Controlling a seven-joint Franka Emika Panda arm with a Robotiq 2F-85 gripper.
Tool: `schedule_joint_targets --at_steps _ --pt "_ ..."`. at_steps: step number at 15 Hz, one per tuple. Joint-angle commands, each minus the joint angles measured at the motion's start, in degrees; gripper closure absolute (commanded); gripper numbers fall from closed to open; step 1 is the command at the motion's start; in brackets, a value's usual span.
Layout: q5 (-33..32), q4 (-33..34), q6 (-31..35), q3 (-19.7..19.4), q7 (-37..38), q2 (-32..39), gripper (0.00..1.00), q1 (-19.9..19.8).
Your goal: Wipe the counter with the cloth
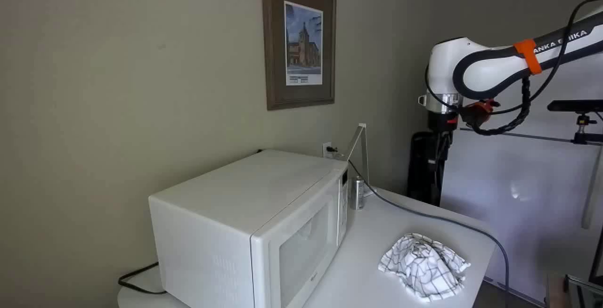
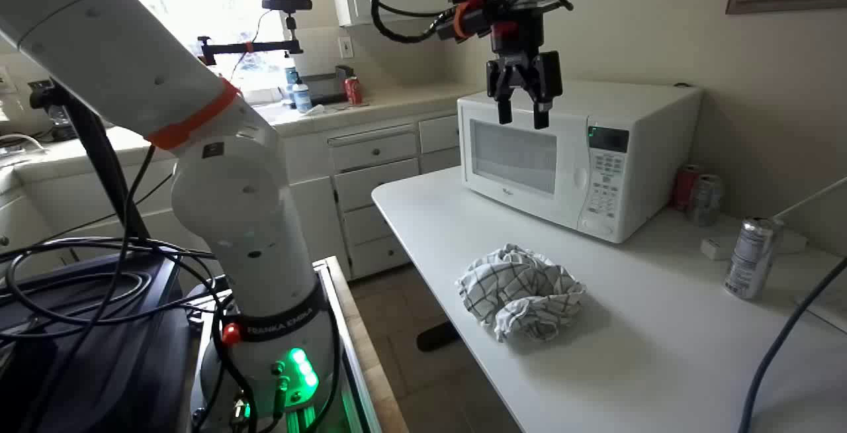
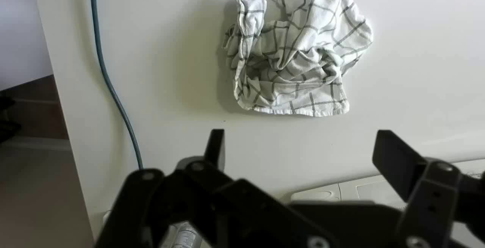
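Observation:
The cloth, white with dark grid lines, lies crumpled on the white counter in both exterior views and in the wrist view. The counter is a white tabletop with rounded corners. My gripper hangs pointing down, well above the tabletop, near the front of the microwave. In the wrist view my gripper has its two black fingers wide apart with nothing between them. The cloth lies beyond the fingertips there, apart from them.
A white microwave stands on the tabletop against the wall. A silver can stands beside it, with more cans behind. A dark cable runs across the tabletop near one edge.

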Motion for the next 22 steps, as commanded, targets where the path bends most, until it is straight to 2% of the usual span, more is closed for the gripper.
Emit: schedule_joint_targets --at_steps 1,10,14,16,18,21,22 --pt "-0.19 0.12 -0.18 -0.39 0.18 0.02 0.00 0.47" --pt "-0.19 0.12 -0.18 -0.39 0.18 0.02 0.00 0.47" --pt "-1.51 -3.24 1.14 -1.62 1.19 6.06 0.00 -1.27" --pt "-2.72 -5.86 2.21 -2.93 1.87 9.08 0.00 -2.86" --pt "-2.67 -7.88 6.30 -5.25 0.59 12.67 0.00 -4.11" --pt "2.26 -8.98 12.65 -9.00 -3.71 18.55 0.00 -4.56" --pt "6.15 -8.38 11.44 -10.48 -9.37 20.57 0.00 -3.70"
